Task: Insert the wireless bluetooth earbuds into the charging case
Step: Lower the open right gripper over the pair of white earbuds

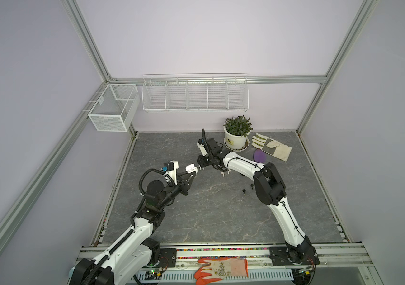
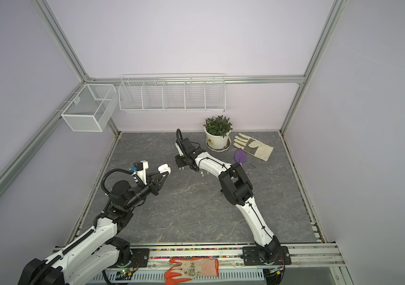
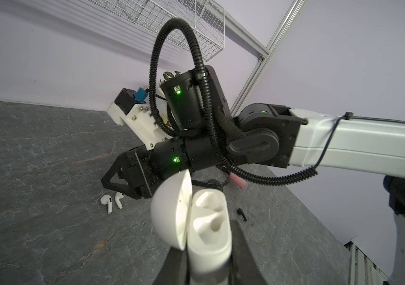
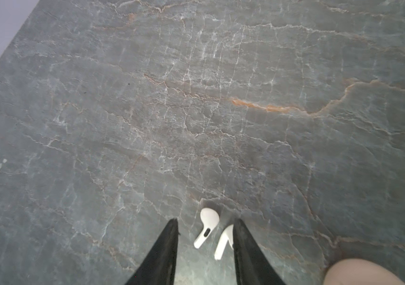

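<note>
Right claw point(image 4: 206, 220): spread, straddling two white stemmed plastic earbuds point(image 4: 209, 215) that lay flat on the grey marble-patterned table point(image 4: 196, 98); one was partly hidden behind a finger.
Left claw point(image 3: 206, 243): pinched a glossy white plastic charging case point(image 3: 209, 251) clear of the table, lid open, both sockets empty.
Risk: closing could catch both earbuds, or nip one off-centre and flick it away. The smooth case might slip.
Markings: none legible. The label on the white plant pot point(image 1: 236, 144) was too small to read.
</note>
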`<state>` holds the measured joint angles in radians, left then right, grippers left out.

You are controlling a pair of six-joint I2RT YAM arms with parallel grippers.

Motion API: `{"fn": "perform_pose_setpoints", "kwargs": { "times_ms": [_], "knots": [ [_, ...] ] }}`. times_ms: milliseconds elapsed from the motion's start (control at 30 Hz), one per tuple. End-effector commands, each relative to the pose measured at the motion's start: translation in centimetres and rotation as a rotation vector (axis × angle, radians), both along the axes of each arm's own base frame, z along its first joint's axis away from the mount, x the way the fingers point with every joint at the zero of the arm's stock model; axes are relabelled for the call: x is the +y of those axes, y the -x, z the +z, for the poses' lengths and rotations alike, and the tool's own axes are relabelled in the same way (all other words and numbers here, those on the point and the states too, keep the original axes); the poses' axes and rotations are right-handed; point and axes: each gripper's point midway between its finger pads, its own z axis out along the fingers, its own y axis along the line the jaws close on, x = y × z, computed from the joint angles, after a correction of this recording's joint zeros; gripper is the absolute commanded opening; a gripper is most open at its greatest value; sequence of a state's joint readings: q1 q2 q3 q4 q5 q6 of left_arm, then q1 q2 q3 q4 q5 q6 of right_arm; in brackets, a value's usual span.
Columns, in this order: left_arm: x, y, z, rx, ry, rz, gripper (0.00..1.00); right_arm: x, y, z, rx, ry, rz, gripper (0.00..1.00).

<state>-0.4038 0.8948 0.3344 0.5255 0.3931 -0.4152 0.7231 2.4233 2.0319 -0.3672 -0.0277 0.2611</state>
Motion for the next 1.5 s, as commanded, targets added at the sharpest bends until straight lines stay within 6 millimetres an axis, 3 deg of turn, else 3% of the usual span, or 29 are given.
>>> {"fn": "perform_pose_setpoints", "kwargs": {
  "times_ms": [0,233,600,1033,1467],
  "knots": [
    [0.1,0.0,0.1,-0.007,0.016,0.0,0.0,0.5,0.4,-1.2,0.034,0.034,0.023,0.4],
    [0.1,0.1,0.0,-0.005,0.014,-0.002,0.0,0.7,0.0,-2.5,0.054,0.067,0.026,0.39],
    [-0.8,0.4,-0.4,0.013,0.047,-0.062,0.0,1.0,1.2,-3.5,0.072,0.117,0.046,0.38],
    [0.3,1.2,-0.1,-0.001,0.056,-0.02,0.0,1.4,1.5,-4.4,0.083,0.149,0.052,0.38],
    [0.4,1.1,-0.6,0.011,0.048,-0.007,0.0,1.1,3.0,-5.2,0.12,0.193,0.068,0.4]
  ]
}}
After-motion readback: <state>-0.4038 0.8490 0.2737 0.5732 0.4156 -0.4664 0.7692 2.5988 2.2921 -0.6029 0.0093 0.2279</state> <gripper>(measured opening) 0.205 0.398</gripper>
